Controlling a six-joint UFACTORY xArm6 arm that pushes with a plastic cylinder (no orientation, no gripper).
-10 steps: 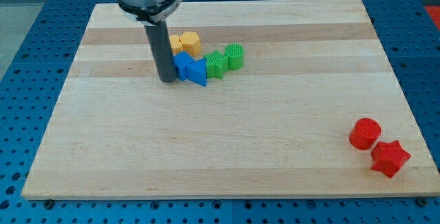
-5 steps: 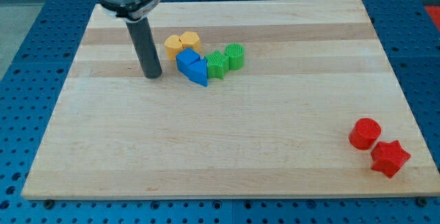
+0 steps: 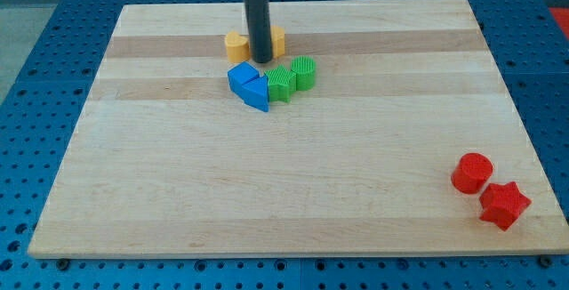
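My tip [image 3: 261, 59] stands between two yellow blocks near the view's top, in front of them and partly hiding the right one. One yellow block [image 3: 236, 45] shows at the rod's left, the other yellow block [image 3: 277, 39] at its right. Just below the tip lie a blue cube-like block [image 3: 241, 78] and a blue triangular block [image 3: 256, 94], touching each other. To their right sit a ribbed green block [image 3: 282, 84] and a green cylinder [image 3: 303, 73]. The tip seems to touch the yellow blocks.
A red cylinder [image 3: 471, 173] and a red star [image 3: 504, 205] sit near the view's bottom right corner of the wooden board [image 3: 293, 183]. Blue perforated table surrounds the board.
The rod has moved from left of the blue blocks up and right, to the yellow blocks. The two yellow blocks, earlier touching, now stand apart and slightly higher in the view.
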